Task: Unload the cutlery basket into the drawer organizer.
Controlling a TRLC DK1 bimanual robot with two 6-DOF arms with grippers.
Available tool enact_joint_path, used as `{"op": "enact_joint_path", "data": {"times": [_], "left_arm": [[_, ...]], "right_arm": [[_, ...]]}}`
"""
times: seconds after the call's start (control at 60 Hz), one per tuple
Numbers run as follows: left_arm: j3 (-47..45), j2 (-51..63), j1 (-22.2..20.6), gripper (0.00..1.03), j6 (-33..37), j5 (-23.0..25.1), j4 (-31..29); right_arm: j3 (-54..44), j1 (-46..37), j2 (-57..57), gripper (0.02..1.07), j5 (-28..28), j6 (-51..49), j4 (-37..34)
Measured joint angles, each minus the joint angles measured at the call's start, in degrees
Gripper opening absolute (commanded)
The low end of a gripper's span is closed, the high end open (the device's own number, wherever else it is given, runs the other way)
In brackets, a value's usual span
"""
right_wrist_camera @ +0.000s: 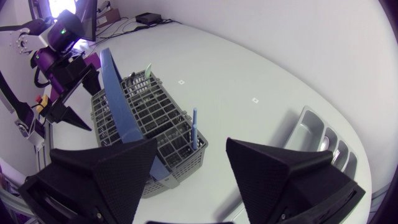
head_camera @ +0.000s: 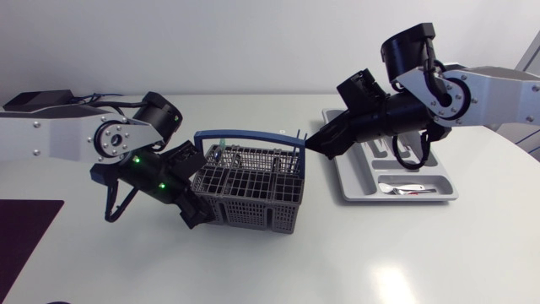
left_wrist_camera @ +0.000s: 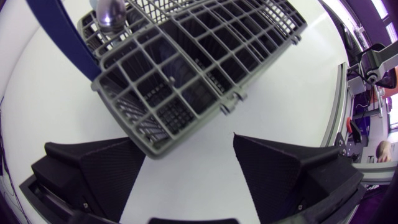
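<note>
Basket [head_camera: 253, 198] of grey plastic mesh, blue arched handle [head_camera: 245, 133], stands upright.

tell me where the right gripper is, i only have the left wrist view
observer: The right gripper is open and empty, near the basket's corner on the organizer side.
operator: anything in the organizer
observer: Yes, the drawer organizer to the basket's right holds silver cutlery in its near compartment.
operator: what's closest to the right gripper in the basket
observer: A thin light-blue utensil stands upright in that corner.
</note>
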Motion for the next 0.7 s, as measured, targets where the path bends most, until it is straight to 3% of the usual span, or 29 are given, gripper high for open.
{"op": "enact_joint_path", "data": {"times": [0.267,0.7], "left_arm": [[5.1,5.4,3.1,0.97,2.9,0.0,0.3],[15.7,13.7,2.6,0.97,4.1,-0.2,1.0]], "right_arm": [[-1.5,2.3,-3.9,0.82,-0.9,0.0,-3.0],[-6.6,4.7,-11.3,0.83,0.1,0.0,-5.9]]}}
